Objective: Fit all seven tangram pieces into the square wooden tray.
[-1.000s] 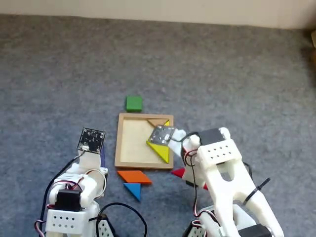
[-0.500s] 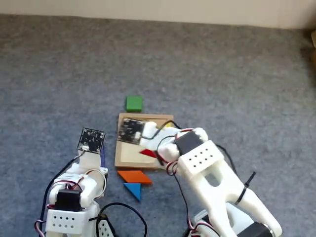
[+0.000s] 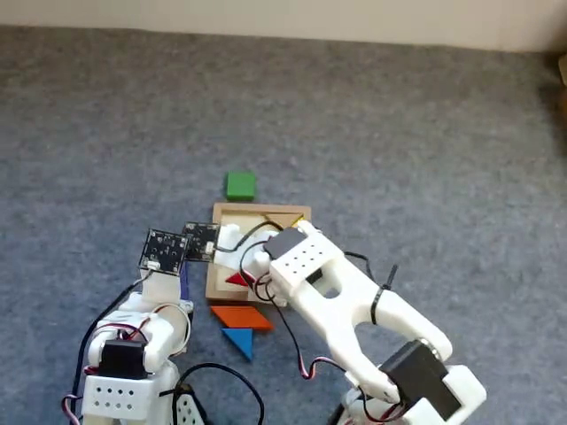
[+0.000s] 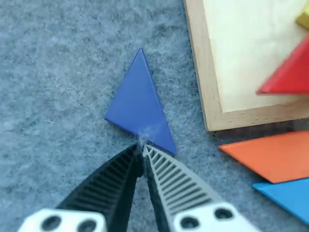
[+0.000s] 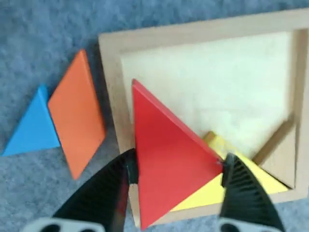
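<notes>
The square wooden tray (image 3: 215, 266) lies on the carpet with a yellow triangle (image 5: 217, 189) and a wood-coloured triangle (image 3: 283, 218) in it. My right gripper (image 5: 176, 171) is opening around a red triangle (image 5: 166, 150), tilted over the tray's near left corner (image 3: 237, 280). My left gripper (image 4: 143, 151) is shut, its tips touching a corner of the dark blue triangle (image 4: 137, 106), which lies on the carpet just left of the tray (image 4: 203, 72). An orange parallelogram (image 3: 241, 316) and a light blue triangle (image 3: 239, 341) lie in front of the tray. A green square (image 3: 240, 185) sits behind it.
The right arm (image 3: 337, 292) stretches slantwise over the tray's near right part and hides it. The left arm's base (image 3: 124, 363) stands at the near left. Grey carpet spreads out to the left, right and far side.
The right arm has swung from the tray's right side across to its left, carrying the red triangle from near the right front corner to over the near left corner. The left arm has kept still.
</notes>
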Available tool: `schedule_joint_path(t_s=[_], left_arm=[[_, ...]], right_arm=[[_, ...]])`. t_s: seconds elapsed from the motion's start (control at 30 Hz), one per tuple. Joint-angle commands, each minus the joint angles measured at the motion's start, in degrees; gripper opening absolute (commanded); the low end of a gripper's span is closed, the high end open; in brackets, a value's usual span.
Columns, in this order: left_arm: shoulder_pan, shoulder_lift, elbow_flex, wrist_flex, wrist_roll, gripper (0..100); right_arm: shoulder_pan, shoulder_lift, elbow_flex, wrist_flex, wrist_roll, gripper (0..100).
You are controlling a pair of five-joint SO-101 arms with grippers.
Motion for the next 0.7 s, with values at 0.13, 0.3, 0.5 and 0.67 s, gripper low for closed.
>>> schedule_joint_path(t_s=[0.13, 0.3, 0.5, 0.67], left_arm=[[0.4, -2.33, 1.19, 0.18, -0.26, 0], [0.4, -2.33, 1.19, 0.18, -0.26, 0], [0.4, -2.33, 1.19, 0.18, -0.26, 0], [0.4, -2.33, 1.19, 0.18, -0.26, 0]], right_arm=[[-3.3, -0.92, -4.09, 1.27, -3.6, 38.2], [-2.77, -3.82, -5.32, 3.74, -3.69, 38.2], [1.45, -9.27, -4.97, 7.25, -3.78, 30.2], [5.58, -10.24, -4.7, 7.43, -3.78, 19.7]])
